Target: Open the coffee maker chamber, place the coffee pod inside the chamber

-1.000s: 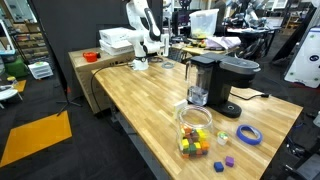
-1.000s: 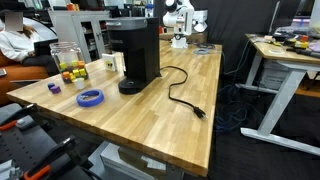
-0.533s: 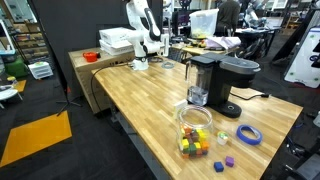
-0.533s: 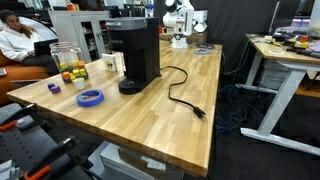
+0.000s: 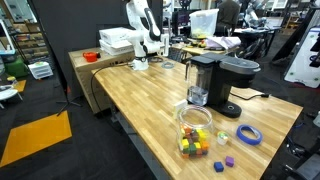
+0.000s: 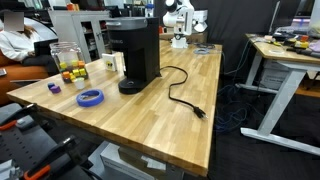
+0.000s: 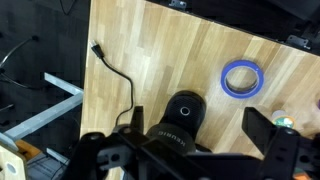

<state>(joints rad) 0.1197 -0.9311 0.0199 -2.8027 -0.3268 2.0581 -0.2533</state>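
The black coffee maker [image 5: 222, 84] stands on the wooden table [image 5: 140, 100], and its rounded chamber head [image 5: 238, 68] is closed. In the wrist view I look down on that head [image 7: 165, 135] with its Keurig lettering, above the round drip base [image 7: 184, 108]. My gripper [image 7: 196, 123] is open, and its dark fingers [image 7: 137, 118] straddle the machine from well above with nothing between them. The white arm [image 5: 140, 22] rises at the far end of the table [image 6: 200, 90]. I can make out a small coffee pod beside the jar.
A blue tape roll [image 7: 243, 78] lies beside the machine. A clear jar of coloured cubes [image 5: 195, 130] stands nearby, with loose cubes around it. The black power cord [image 6: 182, 95] snakes across the table towards its edge. A cardboard box [image 5: 88, 75] sits by the arm's base.
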